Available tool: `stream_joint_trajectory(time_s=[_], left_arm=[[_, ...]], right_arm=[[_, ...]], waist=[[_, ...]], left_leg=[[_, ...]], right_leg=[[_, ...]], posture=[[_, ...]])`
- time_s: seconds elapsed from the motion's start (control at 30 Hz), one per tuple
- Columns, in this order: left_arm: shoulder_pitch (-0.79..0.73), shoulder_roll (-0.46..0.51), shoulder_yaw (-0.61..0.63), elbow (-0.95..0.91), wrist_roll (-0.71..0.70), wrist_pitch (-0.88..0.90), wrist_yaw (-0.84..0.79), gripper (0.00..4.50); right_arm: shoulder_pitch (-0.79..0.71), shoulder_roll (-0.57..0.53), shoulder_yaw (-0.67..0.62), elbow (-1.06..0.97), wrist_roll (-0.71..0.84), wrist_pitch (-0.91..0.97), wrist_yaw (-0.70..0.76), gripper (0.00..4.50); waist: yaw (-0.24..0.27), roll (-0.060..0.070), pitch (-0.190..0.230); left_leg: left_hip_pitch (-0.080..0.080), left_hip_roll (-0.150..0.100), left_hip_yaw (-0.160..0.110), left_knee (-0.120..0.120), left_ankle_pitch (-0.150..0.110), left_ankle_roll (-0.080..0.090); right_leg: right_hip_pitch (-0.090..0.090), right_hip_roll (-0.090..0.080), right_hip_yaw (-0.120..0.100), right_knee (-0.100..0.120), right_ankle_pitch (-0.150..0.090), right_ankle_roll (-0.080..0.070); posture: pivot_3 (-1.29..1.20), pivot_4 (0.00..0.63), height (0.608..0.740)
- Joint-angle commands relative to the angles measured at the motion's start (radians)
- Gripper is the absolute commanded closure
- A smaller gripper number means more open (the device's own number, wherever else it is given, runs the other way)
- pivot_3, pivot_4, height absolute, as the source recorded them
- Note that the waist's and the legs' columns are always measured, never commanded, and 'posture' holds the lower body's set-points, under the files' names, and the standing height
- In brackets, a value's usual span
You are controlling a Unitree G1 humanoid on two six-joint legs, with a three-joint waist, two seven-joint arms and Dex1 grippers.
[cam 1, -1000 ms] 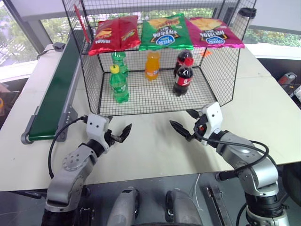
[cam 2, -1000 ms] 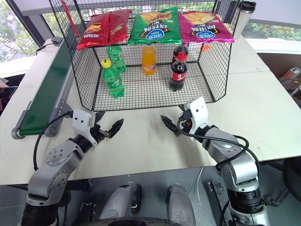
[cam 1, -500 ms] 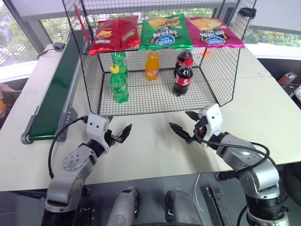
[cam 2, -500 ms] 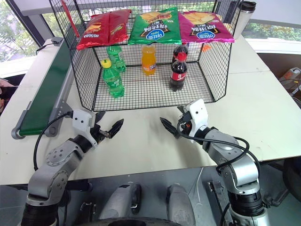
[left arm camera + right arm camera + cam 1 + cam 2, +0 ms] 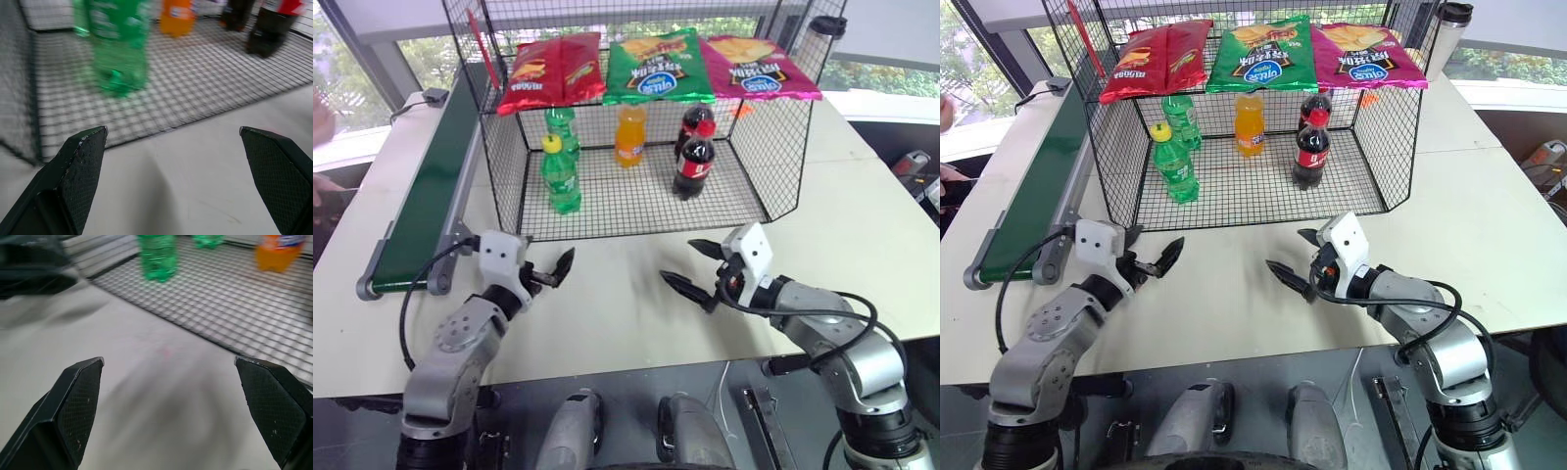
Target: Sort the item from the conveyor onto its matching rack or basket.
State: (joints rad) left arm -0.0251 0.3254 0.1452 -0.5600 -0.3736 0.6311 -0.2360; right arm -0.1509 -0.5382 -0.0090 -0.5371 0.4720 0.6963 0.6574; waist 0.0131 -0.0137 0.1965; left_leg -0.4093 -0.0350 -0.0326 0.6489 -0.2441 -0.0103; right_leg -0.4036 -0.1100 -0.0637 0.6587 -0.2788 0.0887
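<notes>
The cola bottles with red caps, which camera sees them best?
The left eye view: both cola bottles stand slightly overlapping on the floor of the basket. The right eye view shows them less well, the rear one mostly hidden. The left wrist view catches just their blurred lower parts at its edge.

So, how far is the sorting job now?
Nothing of this sort looks done yet. The wire basket already holds two green bottles, an orange bottle and two cola bottles. In hand: nothing; the left pincer and the right pincer are both open above the table. The visible conveyor belt carries no item. Left: picking the item from the belt and placing it in the basket.
</notes>
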Motion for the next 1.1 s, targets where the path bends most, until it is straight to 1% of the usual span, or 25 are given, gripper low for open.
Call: stream_joint_trajectory(time_s=[0.03,0.2,0.4,0.47,0.67,0.9,1.1], left_arm=[[-0.036,0.019,0.074,-0.086,-0.015,0.025,0.039,0.00],[-0.090,0.055,0.193,-0.131,-0.039,0.081,0.092,0.00],[-0.154,0.085,0.294,-0.143,-0.085,0.168,0.140,0.00],[-0.140,0.093,0.338,-0.136,-0.094,0.186,0.146,0.00],[-0.020,0.107,0.424,-0.141,-0.120,0.184,0.113,0.00],[0.036,0.138,0.513,-0.096,-0.160,0.173,0.070,0.00],[0.088,0.168,0.537,-0.038,-0.157,0.134,0.018,0.00]], right_arm=[[-0.042,-0.012,0.008,-0.037,0.029,-0.052,0.054,0.06],[-0.074,-0.013,0.039,-0.035,0.060,-0.055,0.108,0.06],[-0.105,-0.006,0.070,-0.011,0.064,-0.064,0.127,0.06],[-0.116,-0.003,0.079,-0.007,0.069,-0.066,0.137,0.06],[-0.143,-0.003,0.085,-0.001,0.087,-0.068,0.156,0.06],[-0.157,0.001,0.090,0.016,0.080,-0.080,0.159,0.06],[-0.157,0.001,0.106,0.016,0.066,-0.093,0.155,0.06]], waist=[[0.000,0.000,0.000],[0.000,0.000,0.000],[0.001,-0.002,0.000],[0.000,-0.002,0.000],[0.000,-0.002,0.000],[0.001,-0.003,0.000],[0.000,-0.003,0.000]], left_leg=[[0.000,0.000,0.000,0.000,0.000,0.000],[0.000,0.000,0.000,0.000,0.000,0.000],[0.000,0.000,0.000,0.001,0.000,0.000],[0.000,0.000,0.000,0.000,0.000,0.000],[0.000,0.001,0.000,-0.001,0.000,0.000],[0.000,0.001,0.000,0.000,0.000,0.000],[0.000,0.001,0.000,-0.002,0.000,0.000]], right_leg=[[0.000,0.000,0.000,0.000,0.000,0.000],[0.000,0.001,0.000,0.000,0.000,0.000],[0.001,0.001,0.000,-0.001,0.000,0.000],[0.001,0.001,0.000,-0.001,0.000,0.000],[0.000,0.001,0.000,-0.001,0.000,0.000],[0.001,0.000,0.000,-0.004,0.001,-0.001],[0.001,-0.001,0.000,-0.005,0.001,-0.001]], posture=[[0.00,0.150,0.739],[0.00,0.150,0.739],[0.00,0.150,0.739],[0.00,0.150,0.739],[0.00,0.150,0.739],[0.00,0.150,0.739],[0.00,0.150,0.739]])
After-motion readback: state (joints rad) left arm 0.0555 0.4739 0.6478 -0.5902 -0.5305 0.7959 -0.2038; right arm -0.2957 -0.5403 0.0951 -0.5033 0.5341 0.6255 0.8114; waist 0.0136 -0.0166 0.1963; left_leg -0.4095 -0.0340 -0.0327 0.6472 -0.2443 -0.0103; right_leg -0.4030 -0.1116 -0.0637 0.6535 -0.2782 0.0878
